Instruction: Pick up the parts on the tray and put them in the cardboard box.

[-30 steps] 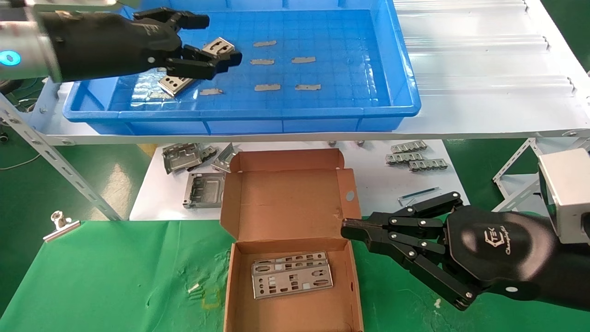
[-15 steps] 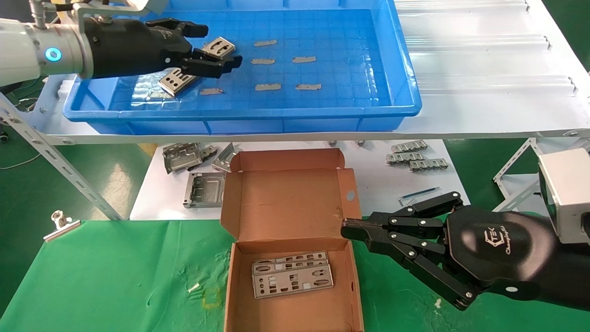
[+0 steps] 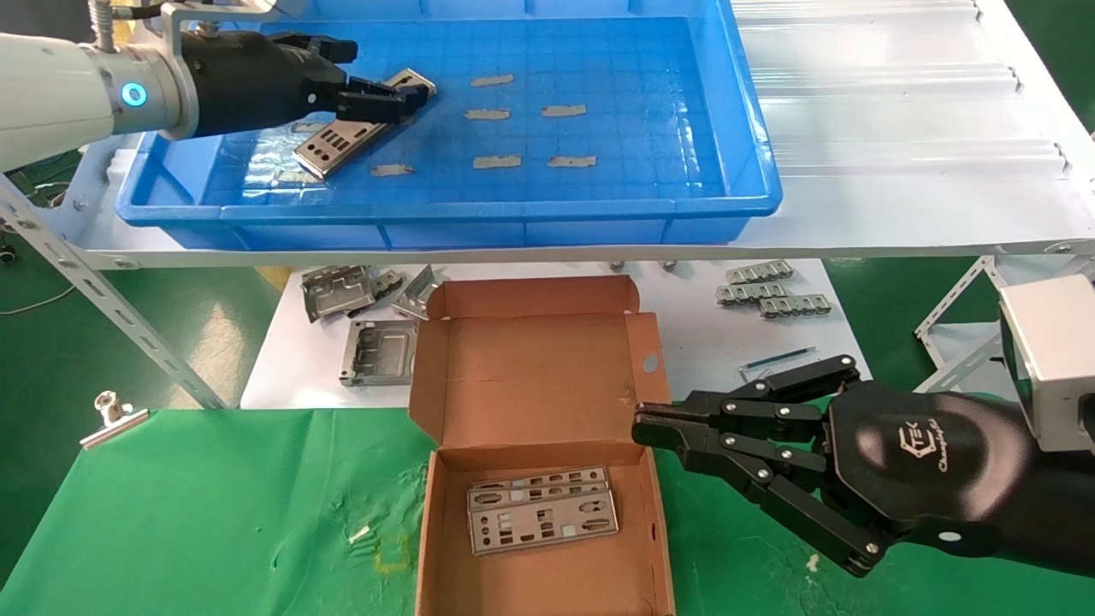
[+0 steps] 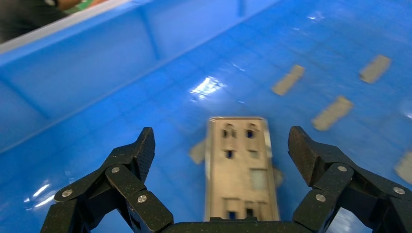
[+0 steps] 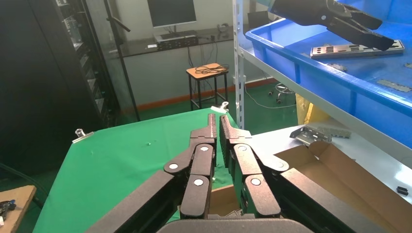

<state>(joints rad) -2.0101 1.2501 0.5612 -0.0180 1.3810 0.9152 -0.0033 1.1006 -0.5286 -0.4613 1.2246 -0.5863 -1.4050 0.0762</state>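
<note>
Blue tray (image 3: 736, 184) on white shelf (image 3: 898, 128): one part (image 3: 338, 141) lies flat, straddled by wide-open left gripper (image 3: 389, 90). Right gripper (image 3: 650, 423) is parked closed beside cardboard box (image 3: 530, 368).

White arm, blue ring light — black linkage tool (image 3: 381, 90), silver rivets.

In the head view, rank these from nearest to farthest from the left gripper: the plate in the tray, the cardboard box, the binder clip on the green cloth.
1. Plate in the tray: directly under the open left gripper.
2. Cardboard box: centre, below the shelf.
3. Binder clip: on the green cloth, robot's left.
</note>
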